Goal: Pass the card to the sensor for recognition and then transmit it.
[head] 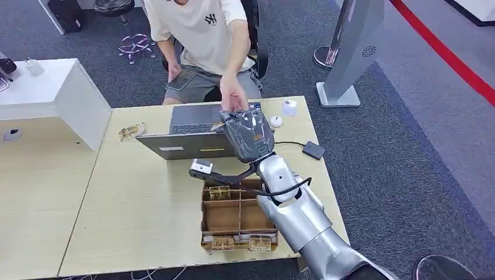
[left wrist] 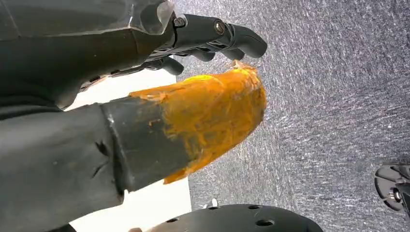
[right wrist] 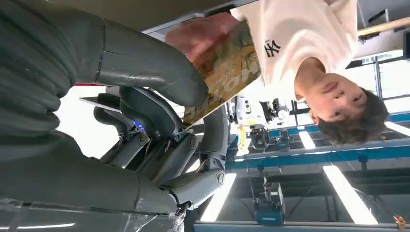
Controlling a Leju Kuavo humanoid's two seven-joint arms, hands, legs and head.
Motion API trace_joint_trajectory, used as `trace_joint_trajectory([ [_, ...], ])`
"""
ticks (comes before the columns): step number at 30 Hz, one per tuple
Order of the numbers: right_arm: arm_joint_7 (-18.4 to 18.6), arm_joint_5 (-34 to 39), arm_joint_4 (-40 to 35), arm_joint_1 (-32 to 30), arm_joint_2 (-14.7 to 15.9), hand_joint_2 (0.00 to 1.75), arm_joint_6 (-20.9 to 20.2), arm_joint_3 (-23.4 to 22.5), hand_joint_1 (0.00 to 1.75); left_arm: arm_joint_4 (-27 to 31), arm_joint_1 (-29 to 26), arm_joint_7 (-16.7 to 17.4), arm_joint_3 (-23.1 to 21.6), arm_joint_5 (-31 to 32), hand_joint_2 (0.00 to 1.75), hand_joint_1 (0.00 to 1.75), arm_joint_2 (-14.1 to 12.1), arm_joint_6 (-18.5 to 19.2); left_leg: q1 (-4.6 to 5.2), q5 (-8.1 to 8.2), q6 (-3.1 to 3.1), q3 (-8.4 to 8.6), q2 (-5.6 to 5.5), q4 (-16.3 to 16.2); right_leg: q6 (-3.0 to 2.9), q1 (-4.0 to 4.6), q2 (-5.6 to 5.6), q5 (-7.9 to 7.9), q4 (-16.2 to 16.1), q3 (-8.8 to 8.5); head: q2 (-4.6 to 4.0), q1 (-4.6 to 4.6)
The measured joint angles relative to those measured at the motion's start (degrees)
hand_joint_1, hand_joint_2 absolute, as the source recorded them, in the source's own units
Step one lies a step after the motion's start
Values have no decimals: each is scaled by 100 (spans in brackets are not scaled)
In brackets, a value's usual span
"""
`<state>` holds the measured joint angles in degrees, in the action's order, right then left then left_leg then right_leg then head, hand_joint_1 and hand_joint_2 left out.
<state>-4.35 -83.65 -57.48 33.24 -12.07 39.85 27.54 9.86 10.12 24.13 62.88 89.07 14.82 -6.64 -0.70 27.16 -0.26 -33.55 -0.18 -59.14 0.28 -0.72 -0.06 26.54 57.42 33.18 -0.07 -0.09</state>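
Above the open grey laptop [head: 195, 131], the patterned yellow-brown card [right wrist: 225, 72] is pinched by the grey right hand [head: 248, 135] while grasped by a person's hand [head: 232, 99], so it could be dropped if released early.

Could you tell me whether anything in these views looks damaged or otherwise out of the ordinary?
Yes: in the left wrist view, the left hand's thumb tip is wrapped in rough, frayed orange tape. It looks like a makeshift patch or grip pad. Nothing else stands out.
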Motion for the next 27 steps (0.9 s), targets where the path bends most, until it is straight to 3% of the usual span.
trace_joint_trajectory([
  [12,70,-68,39,-38,0,175,0,-4,175,0,-15,0,0,44,0,0,-20,2,0,0,0,0,0,0,0,0,1,0,0,1,0,0],
  [13,77,-68,37,-44,0,175,0,-4,0,0,-19,0,0,44,0,0,-20,2,0,1,0,0,0,0,0,0,1,0,0,2,0,0],
  [16,74,-63,29,-63,0,175,0,-4,0,-2,-29,0,0,50,0,0,-22,2,0,1,-1,-1,0,0,0,0,2,1,0,4,0,-2],
  [17,74,-41,4,-82,0,0,0,-7,0,0,-31,-2,0,52,0,0,-22,2,0,1,0,-2,0,0,0,0,1,2,0,4,0,0],
  [27,59,7,48,-108,-22,0,0,-70,0,0,-48,-2,0,-13,0,0,-22,-7,0,0,0,-3,0,0,0,0,1,0,0,4,0,0],
])
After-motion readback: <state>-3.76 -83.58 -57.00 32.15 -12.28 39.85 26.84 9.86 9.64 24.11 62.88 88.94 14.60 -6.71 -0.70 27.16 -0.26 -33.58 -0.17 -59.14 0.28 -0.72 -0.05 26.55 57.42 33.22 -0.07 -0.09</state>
